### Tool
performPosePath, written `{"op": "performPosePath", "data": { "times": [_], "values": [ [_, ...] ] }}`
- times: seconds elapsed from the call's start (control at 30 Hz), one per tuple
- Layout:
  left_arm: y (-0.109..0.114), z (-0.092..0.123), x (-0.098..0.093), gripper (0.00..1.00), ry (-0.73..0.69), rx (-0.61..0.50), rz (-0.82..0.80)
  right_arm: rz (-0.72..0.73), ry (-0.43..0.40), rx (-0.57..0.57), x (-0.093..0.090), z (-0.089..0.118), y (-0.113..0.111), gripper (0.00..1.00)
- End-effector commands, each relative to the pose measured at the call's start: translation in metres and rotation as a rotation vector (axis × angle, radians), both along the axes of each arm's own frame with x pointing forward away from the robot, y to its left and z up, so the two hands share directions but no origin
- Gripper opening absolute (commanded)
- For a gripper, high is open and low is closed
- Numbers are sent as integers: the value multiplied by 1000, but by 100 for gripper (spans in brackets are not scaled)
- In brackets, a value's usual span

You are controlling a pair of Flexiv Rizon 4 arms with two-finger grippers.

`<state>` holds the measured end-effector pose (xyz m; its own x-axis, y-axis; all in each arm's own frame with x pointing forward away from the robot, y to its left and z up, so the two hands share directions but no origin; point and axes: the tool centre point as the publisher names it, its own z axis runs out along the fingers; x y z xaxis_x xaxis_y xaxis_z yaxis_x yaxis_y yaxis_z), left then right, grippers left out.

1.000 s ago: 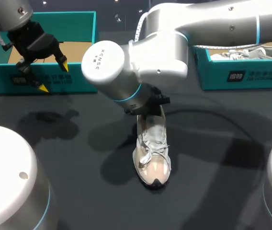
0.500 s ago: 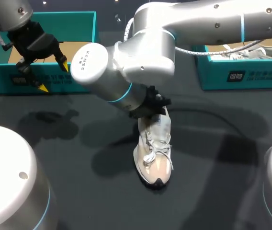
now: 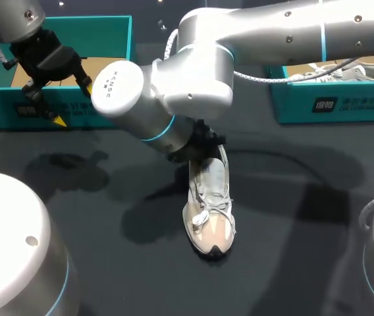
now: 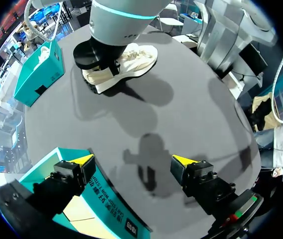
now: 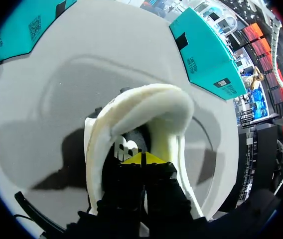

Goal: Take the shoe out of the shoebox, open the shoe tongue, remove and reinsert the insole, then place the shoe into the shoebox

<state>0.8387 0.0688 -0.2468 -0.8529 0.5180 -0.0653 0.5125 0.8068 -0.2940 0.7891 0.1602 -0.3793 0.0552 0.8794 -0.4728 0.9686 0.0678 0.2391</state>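
A cream and white shoe lies on the dark table, toe toward me. My right arm comes in from the upper right, and my right gripper is down in the shoe's heel opening. In the right wrist view its yellow tips are pressed together, shut, inside the padded collar; I see nothing between them. My left gripper hangs open above the front wall of the left teal shoebox, empty. The left wrist view shows the left gripper well apart from the shoe.
A second teal shoebox at the back right holds another pale shoe; it also shows in the left wrist view as the box beyond the shoe. My right arm's large wrist joint hangs over the table's middle.
My right arm's wrist has swung to the left while its gripper stayed in the shoe's heel; the shoe shifted slightly. The left arm has not moved.
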Motion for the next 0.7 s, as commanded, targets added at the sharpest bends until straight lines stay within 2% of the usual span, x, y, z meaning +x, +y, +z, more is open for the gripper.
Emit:
{"op": "performPosePath", "data": {
  "times": [0.03, 0.2, 0.4, 0.7],
  "values": [
    [0, 0, 0, 100, -1, 3, 0, 11, -67, 12, -12, 31, -2, 0],
    [0, 0, 0, 100, -1, 3, 0, 13, -72, 10, -6, 28, -6, 0],
    [0, 0, 0, 100, -1, 3, 0, 12, -26, 42, -3, 6, -8, 0],
    [0, 0, 0, 100, -1, 3, 0, 15, 78, 154, -14, -30, 2, 0]
  ]
}}
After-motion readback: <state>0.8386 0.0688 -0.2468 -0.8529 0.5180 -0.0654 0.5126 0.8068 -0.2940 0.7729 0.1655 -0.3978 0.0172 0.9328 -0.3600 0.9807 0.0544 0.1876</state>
